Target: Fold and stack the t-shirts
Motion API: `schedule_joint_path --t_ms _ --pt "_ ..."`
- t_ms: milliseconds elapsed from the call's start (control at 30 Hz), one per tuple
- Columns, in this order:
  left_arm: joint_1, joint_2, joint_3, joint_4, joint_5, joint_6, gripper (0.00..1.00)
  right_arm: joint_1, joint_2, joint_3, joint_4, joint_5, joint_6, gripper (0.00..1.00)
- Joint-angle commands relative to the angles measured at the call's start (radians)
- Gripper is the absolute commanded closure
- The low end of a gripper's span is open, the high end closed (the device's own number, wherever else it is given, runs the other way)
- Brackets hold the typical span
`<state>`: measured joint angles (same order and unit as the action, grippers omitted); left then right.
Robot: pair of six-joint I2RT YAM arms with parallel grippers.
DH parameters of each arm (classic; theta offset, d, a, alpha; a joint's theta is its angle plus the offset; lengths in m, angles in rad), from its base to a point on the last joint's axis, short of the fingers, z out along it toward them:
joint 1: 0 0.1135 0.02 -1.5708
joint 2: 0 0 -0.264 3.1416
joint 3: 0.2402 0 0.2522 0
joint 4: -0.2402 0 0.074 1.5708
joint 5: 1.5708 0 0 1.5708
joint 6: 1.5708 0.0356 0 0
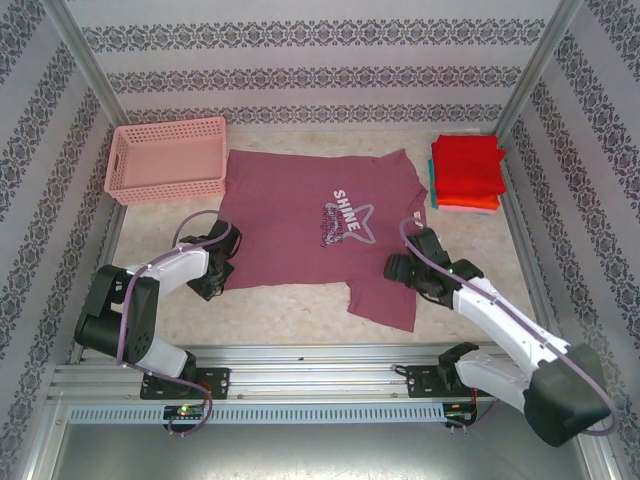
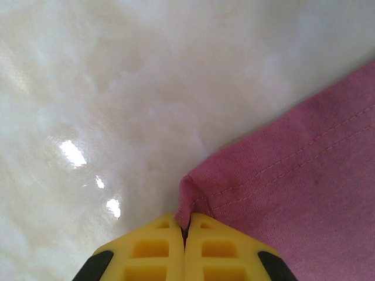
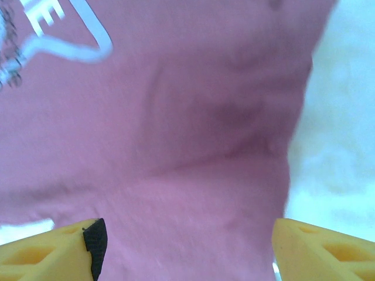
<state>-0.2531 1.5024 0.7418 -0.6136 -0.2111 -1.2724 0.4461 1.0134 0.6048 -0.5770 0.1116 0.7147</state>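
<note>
A maroon t-shirt [image 1: 310, 225] with a white "SHINE" star print lies spread flat in the middle of the table. My left gripper [image 1: 214, 284] sits at its near left hem corner. In the left wrist view, the left gripper [image 2: 185, 225] is shut on that corner of the t-shirt [image 2: 304, 175], with the cloth pinched between the yellow fingers. My right gripper [image 1: 393, 268] hovers over the near right sleeve area. In the right wrist view, the right gripper [image 3: 187, 257] stands open just above the t-shirt [image 3: 193, 146], with cloth spanning the gap between its fingers. Folded red, orange and teal t-shirts [image 1: 467, 170] are stacked at the back right.
A pink lattice basket [image 1: 168, 158] stands at the back left, next to the t-shirt's far left hem corner. Patterned walls close in the table on three sides. A metal rail [image 1: 320, 385] runs along the near edge by the arm bases.
</note>
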Motion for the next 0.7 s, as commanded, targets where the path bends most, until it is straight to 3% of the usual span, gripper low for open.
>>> schedule_joint_path --t_ms 0,267,400,667 --pt "0.014 0.02 -0.041 0.088 0.047 -0.007 1.0 0.066 -0.048 -0.061 -0.139 0.051 0.182 0.27" --pt "0.014 0.013 -0.053 0.108 0.048 -0.007 1.0 0.183 0.071 -0.092 -0.038 0.09 0.363 0.35" --pt "0.014 0.002 -0.055 0.103 0.042 -0.003 1.0 0.18 0.145 -0.067 -0.039 0.105 0.381 0.45" --pt "0.014 -0.001 -0.061 0.108 0.039 -0.003 1.0 0.148 0.232 -0.053 0.006 0.095 0.403 0.47"
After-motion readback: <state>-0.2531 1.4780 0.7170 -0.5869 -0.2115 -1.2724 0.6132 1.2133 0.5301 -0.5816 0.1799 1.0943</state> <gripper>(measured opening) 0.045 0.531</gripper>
